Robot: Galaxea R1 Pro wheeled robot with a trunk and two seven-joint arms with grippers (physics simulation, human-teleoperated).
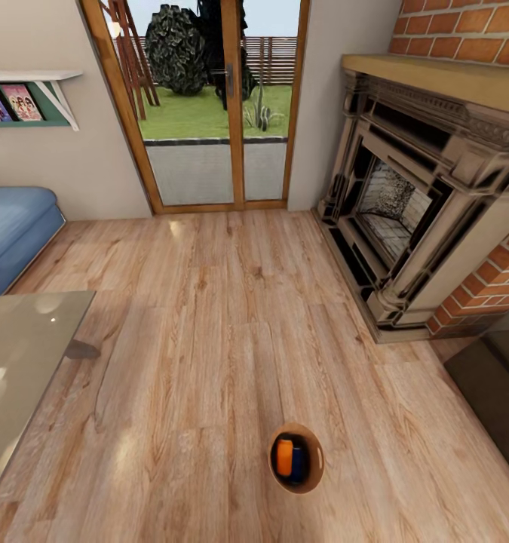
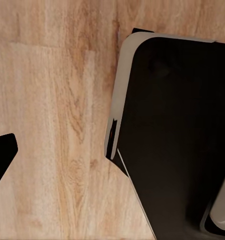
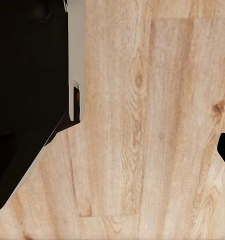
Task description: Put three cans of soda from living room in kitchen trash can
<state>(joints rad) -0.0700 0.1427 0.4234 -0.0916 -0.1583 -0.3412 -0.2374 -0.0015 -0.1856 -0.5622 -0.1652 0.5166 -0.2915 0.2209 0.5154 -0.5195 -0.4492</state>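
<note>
Wide open plank floor (image 1: pixel 209 317) ahead, hemmed by the glass table (image 1: pixel 20 362) edge and sofa (image 1: pixel 13 226) at left and the fireplace (image 1: pixel 427 204) at right. The bin (image 1: pixel 295 458) stands on the floor nearby, holding an orange can (image 1: pixel 284 457) beside a blue can (image 1: pixel 299 461). Both grippers' fingers are spread.

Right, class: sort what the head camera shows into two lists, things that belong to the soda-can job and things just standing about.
Belongs to the job:
- tash can, standing on the wood floor
- orange can, inside it
- dark blue can, inside it, beside the orange one

Just standing about:
- fireplace
- blue sofa
- glass-topped table
- glass doors
- wall shelf
</note>
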